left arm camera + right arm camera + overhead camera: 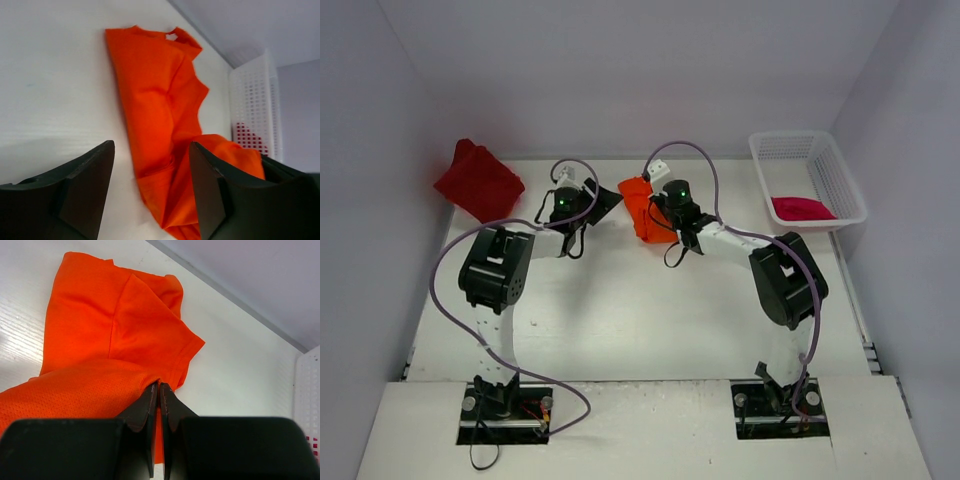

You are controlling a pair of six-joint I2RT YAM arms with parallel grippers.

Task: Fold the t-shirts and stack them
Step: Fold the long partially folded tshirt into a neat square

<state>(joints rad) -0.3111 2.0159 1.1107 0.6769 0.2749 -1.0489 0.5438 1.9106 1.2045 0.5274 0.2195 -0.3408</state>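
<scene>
The bright orange t-shirt (638, 208) lies crumpled at the table's far middle, between my two grippers. My right gripper (159, 386) is shut on a raised fold of it (100, 330); from above, that gripper (658, 222) sits at the shirt's right edge. My left gripper (150, 175) stands open, its dark fingers (87, 190) set wide just short of the orange shirt's (160, 110) left edge without pinching it. From above, the left gripper (608, 204) is just left of the shirt. The dark red t-shirt (478, 180) lies bunched at the far left. The crimson-pink t-shirt (802, 208) rests in the basket.
A white mesh basket (840, 180) stands at the far right, its wall (252, 105) also showing beyond the orange cloth. Grey walls close in on three sides. Purple cables loop over both arms.
</scene>
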